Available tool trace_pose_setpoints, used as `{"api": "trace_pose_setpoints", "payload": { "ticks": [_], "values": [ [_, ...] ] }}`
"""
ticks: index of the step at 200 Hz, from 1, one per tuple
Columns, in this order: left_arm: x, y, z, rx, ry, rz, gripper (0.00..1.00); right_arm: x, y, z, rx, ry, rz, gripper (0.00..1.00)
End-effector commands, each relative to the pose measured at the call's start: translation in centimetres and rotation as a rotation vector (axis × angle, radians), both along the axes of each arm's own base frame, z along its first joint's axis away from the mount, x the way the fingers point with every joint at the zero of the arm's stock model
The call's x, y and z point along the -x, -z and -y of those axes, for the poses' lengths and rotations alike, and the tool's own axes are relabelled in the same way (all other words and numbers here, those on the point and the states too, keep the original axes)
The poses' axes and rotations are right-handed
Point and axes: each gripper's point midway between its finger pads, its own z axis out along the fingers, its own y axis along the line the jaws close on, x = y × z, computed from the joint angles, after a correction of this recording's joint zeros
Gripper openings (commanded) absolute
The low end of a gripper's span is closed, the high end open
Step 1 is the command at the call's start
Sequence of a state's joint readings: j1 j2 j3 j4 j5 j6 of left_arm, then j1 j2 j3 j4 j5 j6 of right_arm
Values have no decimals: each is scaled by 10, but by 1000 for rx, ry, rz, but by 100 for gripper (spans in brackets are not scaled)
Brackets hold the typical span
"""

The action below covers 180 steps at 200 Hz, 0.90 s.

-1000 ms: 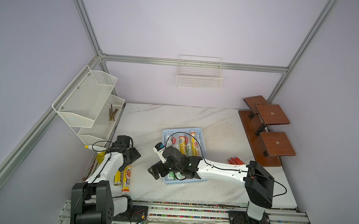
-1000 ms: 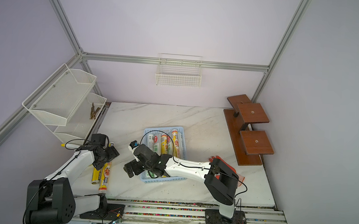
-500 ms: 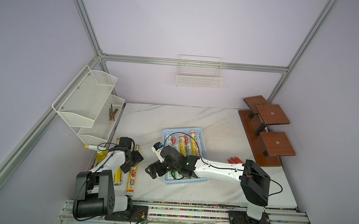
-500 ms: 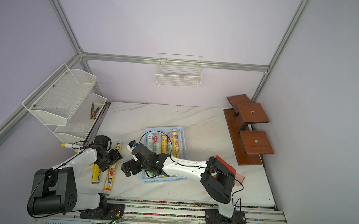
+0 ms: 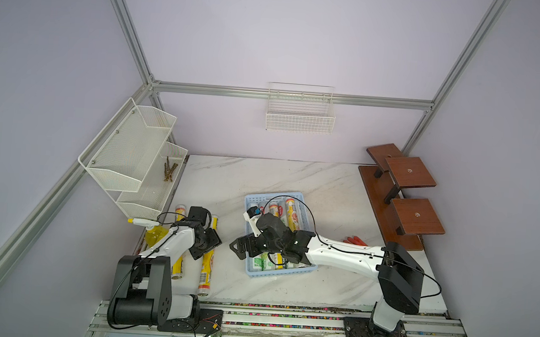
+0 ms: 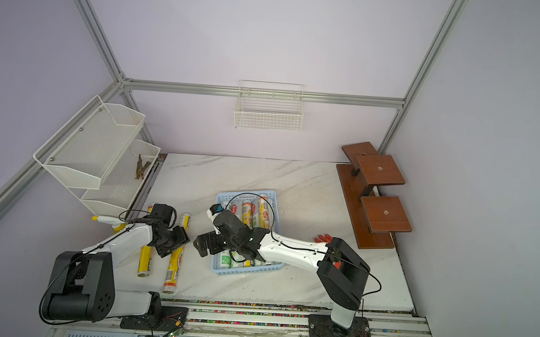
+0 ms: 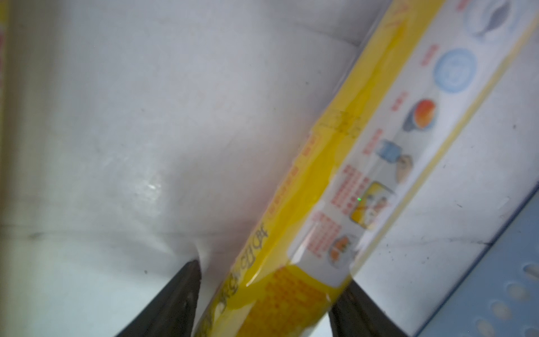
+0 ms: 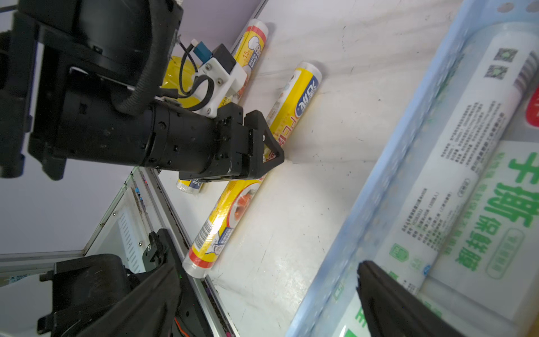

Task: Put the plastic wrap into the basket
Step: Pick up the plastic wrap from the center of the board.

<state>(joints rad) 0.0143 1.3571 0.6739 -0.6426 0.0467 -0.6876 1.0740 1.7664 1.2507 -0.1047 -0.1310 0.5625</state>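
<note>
Roughly front-to-back, yellow roll [image 5: 205, 269], left claw [image 5: 206, 246] astride

Two yellow plastic wrap rolls [image 5: 206, 273] flat beside light-blue basket [image 5: 273, 194], several more rolls [image 5: 292, 210] inside.

L tool [image 5: 207, 248], R tool [image 5: 236, 249] blk; arms [image 5: 337, 255] white w/ blk joints, blk cables.

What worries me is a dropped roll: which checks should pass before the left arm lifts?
1. Yellow roll sits inside the left tool: ok.
2. Left tool clamped firmly on it: cannot tell.
3. Right tool open and empty: ok.
4. Way to the basket free: not ok, the right tool straddles its rim on the roll's side.
5. Room in the basket: cannot tell, the right arm covers it.
</note>
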Motion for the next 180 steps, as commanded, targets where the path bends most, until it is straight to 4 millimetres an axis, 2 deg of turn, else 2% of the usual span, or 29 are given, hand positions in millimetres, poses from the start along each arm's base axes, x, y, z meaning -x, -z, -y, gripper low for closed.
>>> {"api": "trace_pose_setpoints", "payload": {
  "ticks": [1,46,50,60,103,119,140,162,180],
  "values": [
    [18,7,3,-34,26,-79,69,10,10,-6,-17,-31,-64,99],
    [21,3,15,-86,105,-132,70,11,12,-1,2,-18,-69,99],
    [24,10,15,-91,112,-164,69,9,11,1,3,-11,-63,99],
    [25,11,16,-96,127,-179,68,6,10,4,10,3,-53,99],
    [23,17,21,-84,153,-202,57,-3,7,23,1,67,-42,99],
    [21,14,23,-90,167,-194,52,-5,7,30,-5,87,-42,99],
    [16,1,24,-102,198,-164,45,-8,5,39,-11,123,-36,99],
    [10,-22,19,-144,219,-142,35,-13,-4,51,-32,165,-16,99],
    [-1,-56,19,-159,227,-54,29,-16,-14,61,-58,197,12,99]
  ]
}}
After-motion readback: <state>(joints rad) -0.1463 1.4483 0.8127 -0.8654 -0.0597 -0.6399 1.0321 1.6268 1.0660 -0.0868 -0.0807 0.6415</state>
